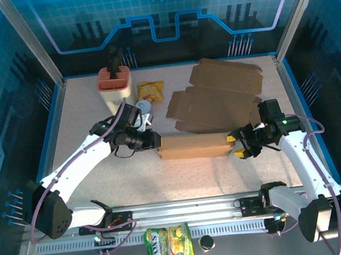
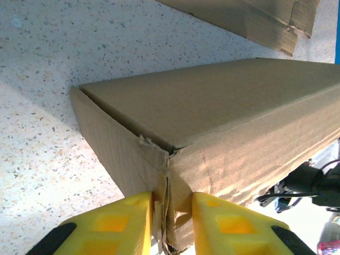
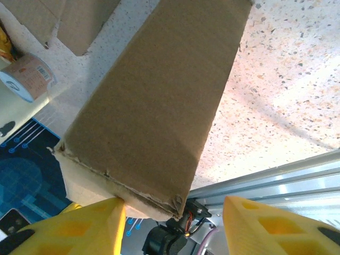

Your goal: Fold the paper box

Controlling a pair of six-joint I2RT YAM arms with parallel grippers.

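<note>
The paper box [image 1: 194,144] lies as a long, closed brown carton across the middle of the table. My left gripper [image 1: 155,140] is at its left end. In the left wrist view the yellow fingers [image 2: 122,226] press from both sides on the torn corner seam of the box [image 2: 223,101], so the left gripper [image 2: 172,223] is shut on that cardboard edge. My right gripper [image 1: 239,144] is at the box's right end. In the right wrist view the right gripper [image 3: 175,223] stands open: one finger [image 3: 90,223] touches the end of the box [image 3: 159,95], the other is well apart.
Flat cardboard sheets [image 1: 222,94] lie behind the box. A snack bag [image 1: 150,91], a small lidded tub and an orange-topped holder [image 1: 115,84] stand at the back left. The aluminium rail [image 1: 186,212] runs along the near edge, with another snack bag [image 1: 169,246] below it.
</note>
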